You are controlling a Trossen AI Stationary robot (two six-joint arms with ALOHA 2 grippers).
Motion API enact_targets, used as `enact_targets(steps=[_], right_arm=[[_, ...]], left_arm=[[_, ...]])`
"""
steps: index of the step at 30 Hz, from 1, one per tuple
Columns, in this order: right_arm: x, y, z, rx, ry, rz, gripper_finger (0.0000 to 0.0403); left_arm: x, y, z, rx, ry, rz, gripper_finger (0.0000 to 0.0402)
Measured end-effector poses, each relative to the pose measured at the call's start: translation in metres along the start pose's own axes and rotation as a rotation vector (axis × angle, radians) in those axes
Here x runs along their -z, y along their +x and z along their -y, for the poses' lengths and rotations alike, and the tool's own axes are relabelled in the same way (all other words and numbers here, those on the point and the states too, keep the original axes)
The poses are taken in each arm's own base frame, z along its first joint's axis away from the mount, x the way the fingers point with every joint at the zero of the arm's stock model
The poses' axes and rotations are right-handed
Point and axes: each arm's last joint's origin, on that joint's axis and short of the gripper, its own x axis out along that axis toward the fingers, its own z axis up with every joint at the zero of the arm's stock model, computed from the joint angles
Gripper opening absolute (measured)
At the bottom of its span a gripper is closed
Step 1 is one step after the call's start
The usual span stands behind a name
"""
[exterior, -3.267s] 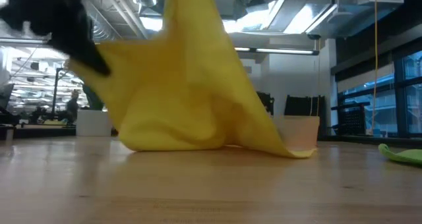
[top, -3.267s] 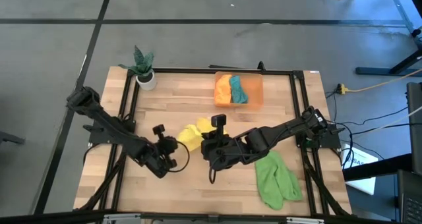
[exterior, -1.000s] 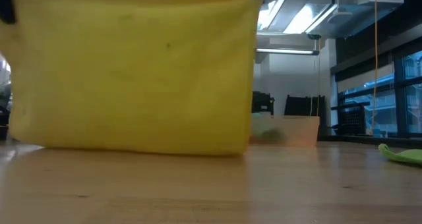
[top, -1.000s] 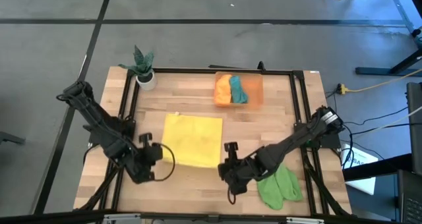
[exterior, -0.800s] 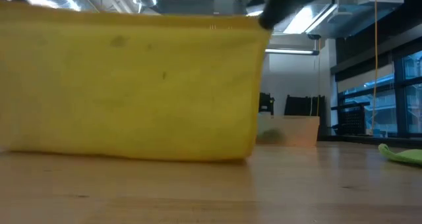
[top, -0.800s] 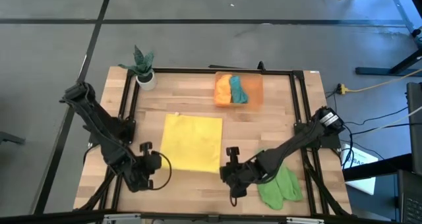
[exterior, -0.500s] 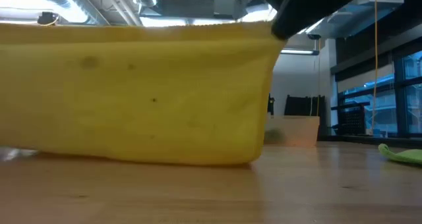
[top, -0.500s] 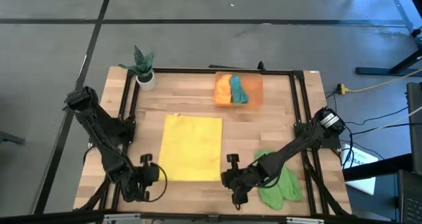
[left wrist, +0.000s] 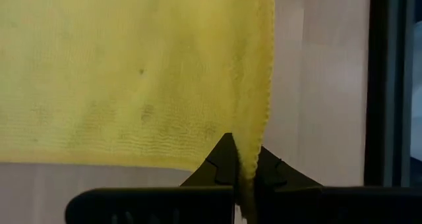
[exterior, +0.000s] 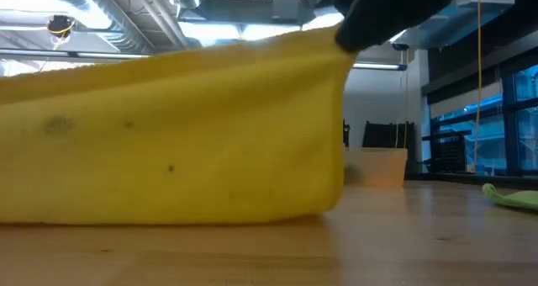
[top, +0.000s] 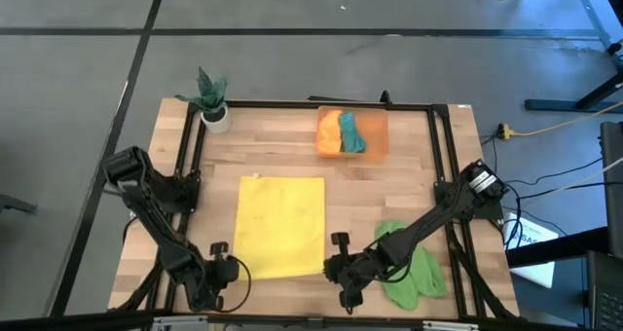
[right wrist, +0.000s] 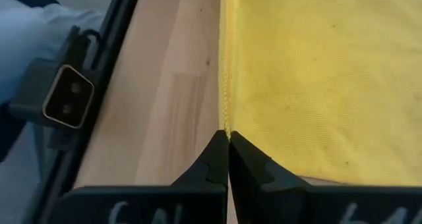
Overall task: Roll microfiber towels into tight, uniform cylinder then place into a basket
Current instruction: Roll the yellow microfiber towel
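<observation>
High view: my left gripper [top: 230, 270] and right gripper [top: 331, 266] each pinched a near corner of the flat yellow microfiber towel [top: 280, 224].
Done: orange and teal rolls lay in the translucent orange plastic basket [top: 377, 136].
Left: yellow unrolled; crumpled light green towel [top: 414, 271] untouched.

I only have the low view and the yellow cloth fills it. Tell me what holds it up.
Observer: The left gripper and the right gripper each pinch a near corner of the yellow towel.
Operator: Report the basket.
Observer: The orange basket at the table's far edge holds the orange towel and teal towel.
Operator: Find the green one.
Observer: The light green towel lies crumpled under the right arm.
</observation>
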Motion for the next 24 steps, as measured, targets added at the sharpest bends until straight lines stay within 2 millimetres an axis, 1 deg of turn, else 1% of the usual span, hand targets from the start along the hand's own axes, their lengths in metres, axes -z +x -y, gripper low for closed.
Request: enact_targets(steps=[3,7,12,15,18,24], right_arm=[[-0.002,0.002,0.006,0.029,-0.039,0.007,0.0004],[-0.007,0.006,0.022,0.088,-0.064,0.015,0.0004],[-0.014,0.01,0.042,0.107,-0.022,0.016,0.0004],[-0.015,0.011,0.044,0.081,-0.031,0.007,0.0004],[-0.015,0.011,0.044,0.095,-0.044,0.012,0.0004],[-0.015,0.011,0.046,0.16,-0.049,0.022,0.0004]], left_arm=[[0.001,0.001,0.0,0.004,-0.002,-0.015,0.0],[0.001,0.001,0.0,0.011,-0.023,-0.03,0.0],[0.002,0.001,0.0,0.013,-0.022,-0.035,0.0],[0.002,0.001,0.0,0.012,-0.021,-0.034,0.0],[0.0,0.001,-0.001,0.0,-0.027,-0.024,0.0],[-0.013,0.001,-0.01,-0.046,-0.036,0.01,0.0]])
